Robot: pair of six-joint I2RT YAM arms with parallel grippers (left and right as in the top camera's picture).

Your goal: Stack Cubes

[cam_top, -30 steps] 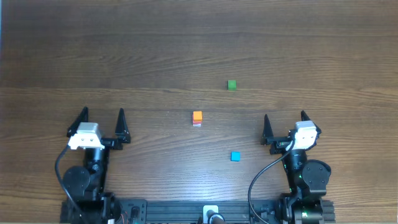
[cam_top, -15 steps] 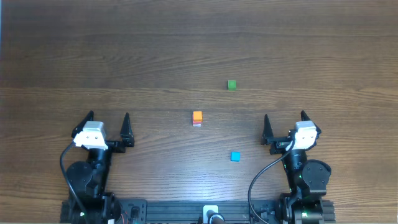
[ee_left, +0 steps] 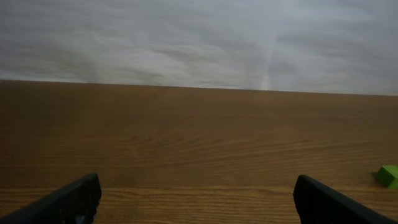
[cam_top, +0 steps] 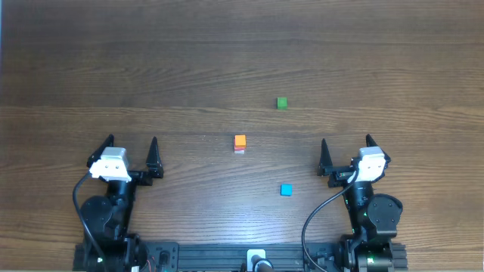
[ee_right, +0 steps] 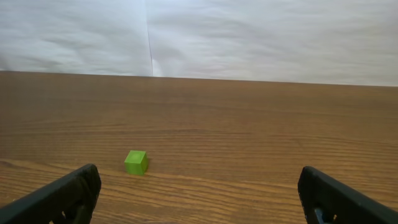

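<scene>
Orange cube (cam_top: 240,140) central, seemingly stacked, room around

L arm is sitting folded back by its base, L gripper (cam_top: 131,139) pointing fwd w/ fingers (cam_top: 153,149) spread wide. R arm is mirroring it, R gripper (cam_top: 345,140) likewise gaping; both hovering well above the table.

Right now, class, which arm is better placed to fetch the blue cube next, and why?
Probably right. The blue cube lies on the right arm's side of the table, near the open right gripper; the left gripper stands much farther off, beyond the orange cube.
</scene>
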